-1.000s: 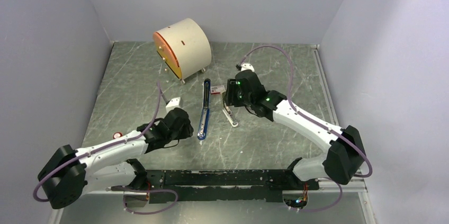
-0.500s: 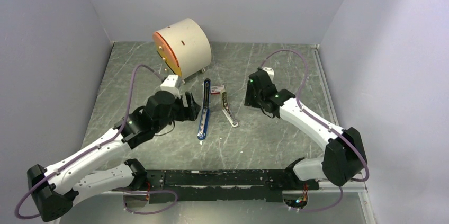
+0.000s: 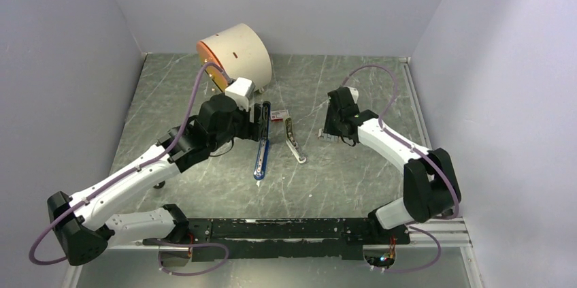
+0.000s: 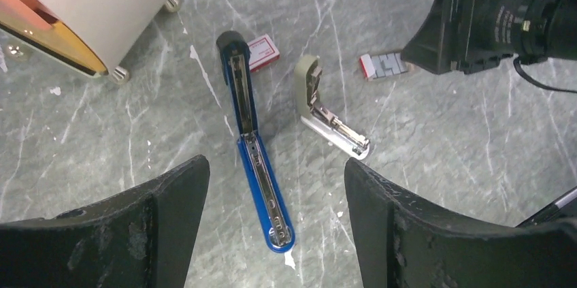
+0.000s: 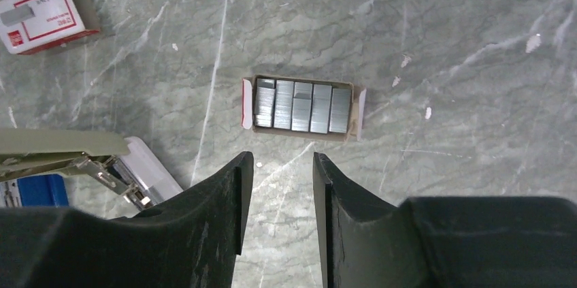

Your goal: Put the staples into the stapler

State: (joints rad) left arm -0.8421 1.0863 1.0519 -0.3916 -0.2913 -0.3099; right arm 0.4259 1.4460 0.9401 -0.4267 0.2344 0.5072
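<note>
While my left jaws gape and right jaws stand narrowly apart: staples [image 5: 303, 105], packed in box [image 5: 359, 107] at 12 o'clock; I fear pinching several strips or shoving box along counter [image 5: 442, 50].

The stapler [image 4: 253, 139] is showing blue, with a silver channel and a black tip at twelve o'clock. The staples [image 5: 301, 105] are gleaming silvery-grey in a brown tray [image 5: 358, 107]. The table [image 3: 354, 179] is showing grey-green marbling, white-veined.
</note>
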